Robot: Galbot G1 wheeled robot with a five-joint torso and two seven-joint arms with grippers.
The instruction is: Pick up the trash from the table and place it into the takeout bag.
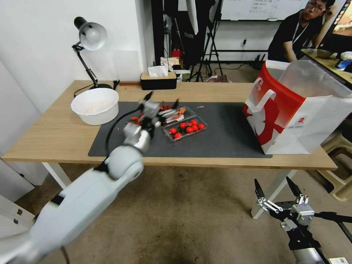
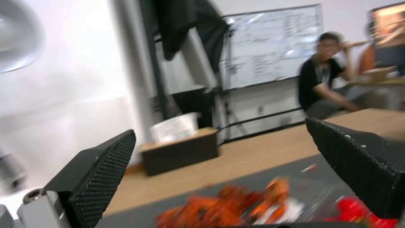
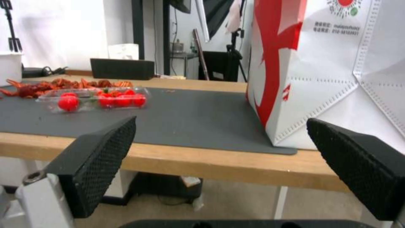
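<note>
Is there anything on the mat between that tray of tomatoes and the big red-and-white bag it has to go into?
Nothing visible. Between the tomato tray and the takeout bag lies only bare dark mat. The open left claw hovers over the crayfish scraps beside the tray; the right claw hangs in front of the table edge.

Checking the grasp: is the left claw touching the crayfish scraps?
No. In the head view the open left claw overlaps the crayfish scraps, but the left wrist view shows them well below the fingers.
</note>
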